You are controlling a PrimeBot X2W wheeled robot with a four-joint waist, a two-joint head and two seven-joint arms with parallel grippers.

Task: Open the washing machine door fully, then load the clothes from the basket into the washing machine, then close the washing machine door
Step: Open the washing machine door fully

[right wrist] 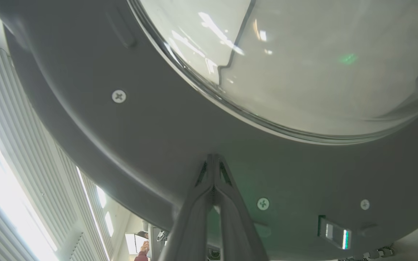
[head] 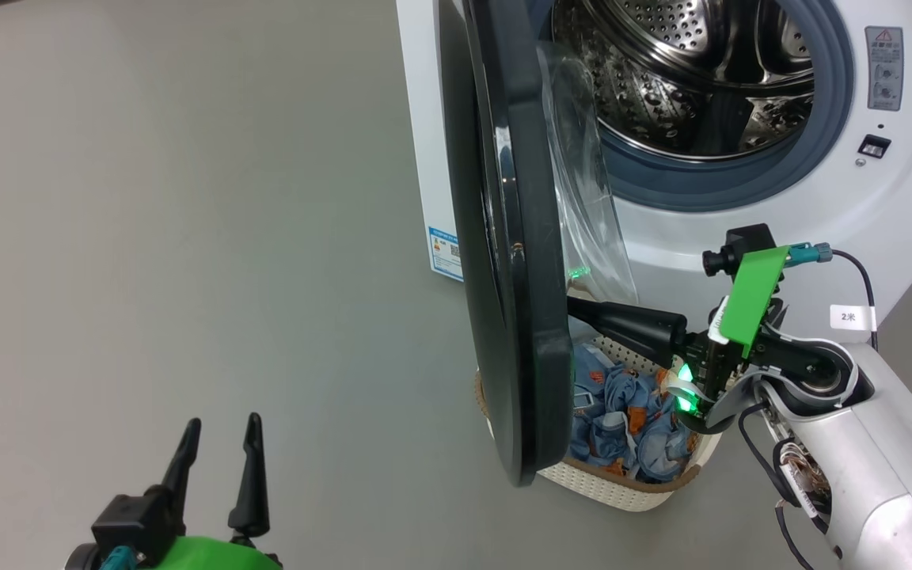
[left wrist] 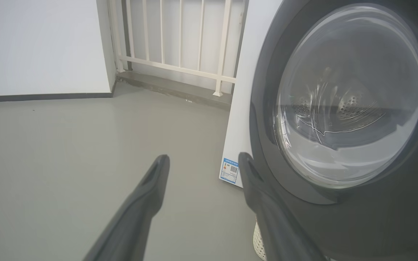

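Black and glossy, the washing machine door (head: pixel 503 237) stands edge-on at the centre of the head view, swung out from the washing machine (head: pixel 820 206) at the upper right of the frame.

**Right end effector.** The right end effector (head: pixel 579 309) is clenched, with its two fingers pressed together and nothing between them. It reaches in from the right of the frame, and the door edge hides its tips. In the right wrist view the closed tips (right wrist: pixel 212 159) meet the dark grey inner face of the door (right wrist: pixel 140 145), just below the glass bowl window (right wrist: pixel 303 65).

**Left end effector.** The left end effector (head: pixel 218 423) is released, with its fingers spread and empty. It sits at the lower left of the head view over the grey floor (head: pixel 187 198), well apart from the door. In the left wrist view its fingers (left wrist: pixel 203 157) point straight ahead, and the outer face of the door (left wrist: pixel 376 224) occupies the right of the frame.

**Containers.**
- The basket (head: pixel 630 495) stands on the floor at the lower centre right, below the door and the right end effector. The door covers its left part.
- The clothes (head: pixel 622 412) lie bundled inside the basket, just below the right end effector's fingers.
- The steel drum (head: pixel 685 71) shows its perforated wall inside the blue-grey seal (head: pixel 741 190).
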